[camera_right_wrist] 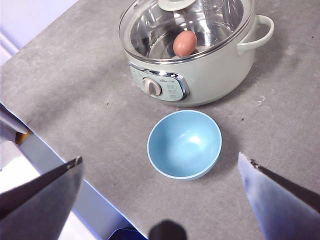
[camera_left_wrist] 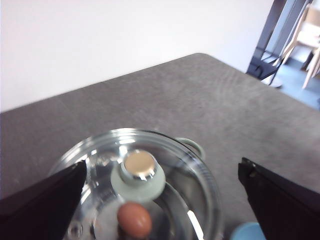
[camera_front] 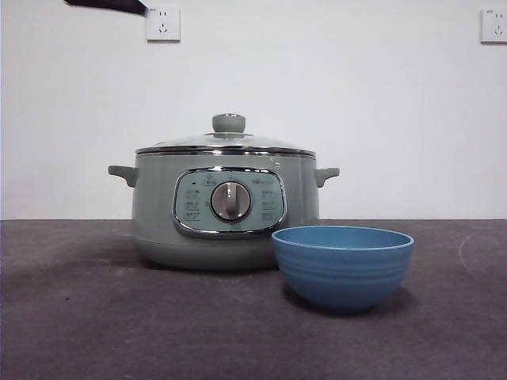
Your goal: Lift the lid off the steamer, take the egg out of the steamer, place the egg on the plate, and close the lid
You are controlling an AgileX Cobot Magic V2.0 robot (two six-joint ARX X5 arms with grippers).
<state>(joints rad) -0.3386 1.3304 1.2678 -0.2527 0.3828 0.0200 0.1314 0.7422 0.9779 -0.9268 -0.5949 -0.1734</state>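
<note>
- Steamer (camera_right_wrist: 210,75) on grey table (camera_right_wrist: 75,100), lid (camera_right_wrist: 150,25) on, brown egg (camera_right_wrist: 185,43) inside under glass.
- Blue plate (camera_right_wrist: 184,144) just beside steamer's dial side, apart.
- R gripper (camera_right_wrist: 160,200) jaws wide apart, high above, holding nothing.

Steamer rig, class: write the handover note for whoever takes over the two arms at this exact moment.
Left gripper: open, above the lid, holding nothing.
Right gripper: open, high above the plate, holding nothing.
The lid sits closed on the steamer. The egg lies inside, seen through the glass. The plate is empty and stands on the table in front of the steamer's control panel.
Done: nothing.
Left: lift the lid, move the egg to the plate, close the lid.
</note>
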